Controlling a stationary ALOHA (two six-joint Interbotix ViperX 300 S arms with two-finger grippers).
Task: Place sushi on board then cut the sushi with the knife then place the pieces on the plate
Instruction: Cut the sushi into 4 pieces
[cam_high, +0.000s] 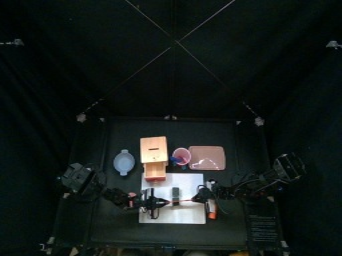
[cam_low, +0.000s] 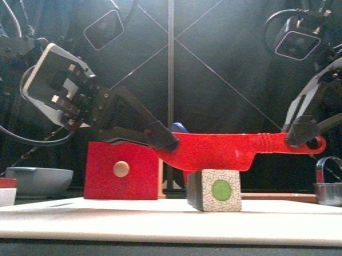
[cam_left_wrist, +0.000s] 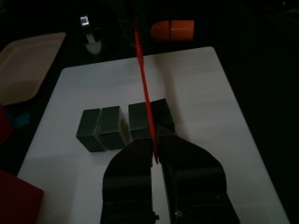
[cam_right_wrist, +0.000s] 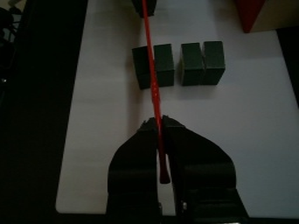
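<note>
Sushi (cam_low: 214, 190) right beneath red knife (cam_low: 221, 150), left claw (cam_left_wrist: 156, 157), right claw (cam_right_wrist: 160, 131) each pinching one knife end

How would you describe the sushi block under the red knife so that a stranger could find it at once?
Start at the white cutting board at the front middle of the table, where four dark green sushi blocks stand in a row running front to back. Take the frontmost block. Unlike the back two, it sits beneath the red knife.
</note>
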